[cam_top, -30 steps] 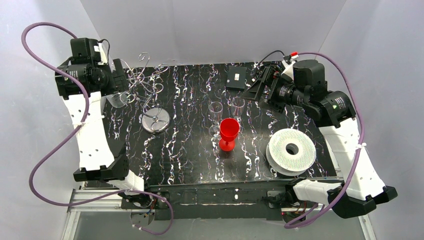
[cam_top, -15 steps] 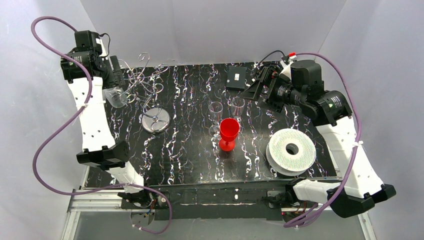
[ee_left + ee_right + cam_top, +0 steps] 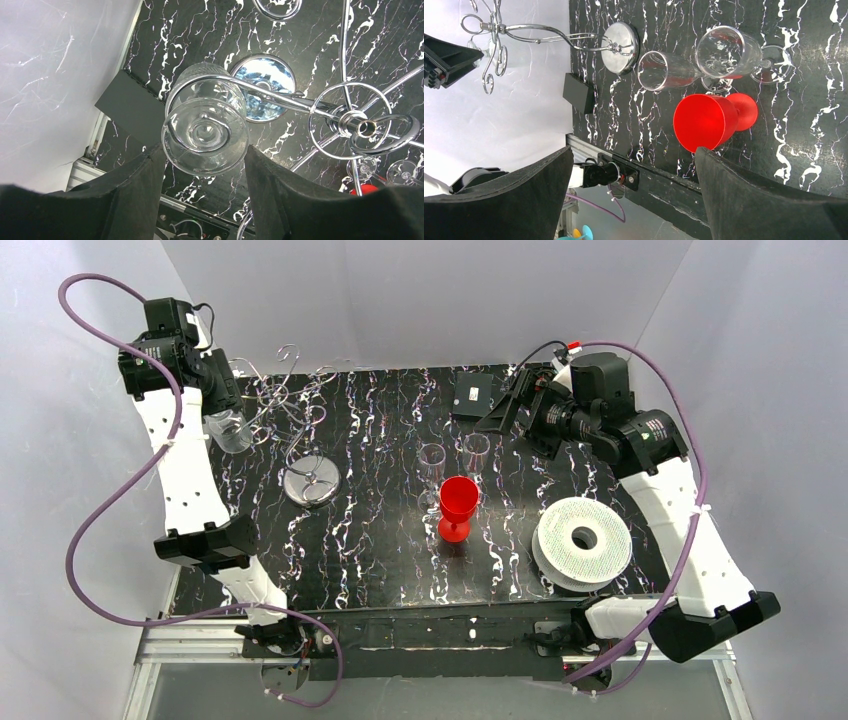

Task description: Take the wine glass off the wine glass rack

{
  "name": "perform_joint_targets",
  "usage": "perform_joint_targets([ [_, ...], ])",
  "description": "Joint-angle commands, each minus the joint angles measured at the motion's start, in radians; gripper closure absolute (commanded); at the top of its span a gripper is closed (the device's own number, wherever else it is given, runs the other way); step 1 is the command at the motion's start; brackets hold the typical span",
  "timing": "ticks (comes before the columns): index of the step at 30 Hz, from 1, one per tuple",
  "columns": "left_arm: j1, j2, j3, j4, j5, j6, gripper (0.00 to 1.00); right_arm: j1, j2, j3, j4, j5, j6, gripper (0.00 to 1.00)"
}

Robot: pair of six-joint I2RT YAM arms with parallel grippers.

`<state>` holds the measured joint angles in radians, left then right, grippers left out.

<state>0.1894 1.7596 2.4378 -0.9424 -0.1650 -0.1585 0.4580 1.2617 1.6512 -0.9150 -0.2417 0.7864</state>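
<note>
The glass point(image 3: 205, 131) hangs upside down from a curled arm of the rack point(image 3: 361, 128), at the far left of the table point(image 3: 370, 560), with the wire loop wrapped round its stem. The overhead view gives little of this: only a pale bowl under the left wrist, the wire hooks spreading to its right and the rack's round shiny base nearer the arms. The wrist hides the fingers there. The left wrist view fills the gap. It looks down past the foot into the bowl, and the left gripper point(image 3: 202, 150) has one dark finger on each side of the glass, the tips level with its widest part and right against its outline. I cannot tell whether they press on the glass or only flank it. The right gripper point(image 3: 633, 151) hangs at the far right of the table near a small black box point(image 3: 472, 395), its jaws spread wide with nothing between them. Its wrist view, turned sideways, looks across the table: a red goblet point(image 3: 704, 122) stands in the middle, two clear glasses point(image 3: 669, 70) stand just behind it, and the rack is beyond them against the white wall. Only the overhead view shows the white spool point(image 3: 583, 540), lying flat at the near right.
</note>
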Motion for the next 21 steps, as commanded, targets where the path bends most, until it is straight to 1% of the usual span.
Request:
perform_joint_targets([
  [1, 0.008, 0.012, 0.028, -0.088, 0.023, -0.006, 0.68, -0.008, 0.007, 0.033, 0.046, -0.026, -0.005, 0.02],
  [21, 0.007, -0.06, 0.034, -0.084, 0.01, 0.016, 0.74, -0.015, 0.001, 0.038, 0.037, -0.052, -0.015, 0.02],
])
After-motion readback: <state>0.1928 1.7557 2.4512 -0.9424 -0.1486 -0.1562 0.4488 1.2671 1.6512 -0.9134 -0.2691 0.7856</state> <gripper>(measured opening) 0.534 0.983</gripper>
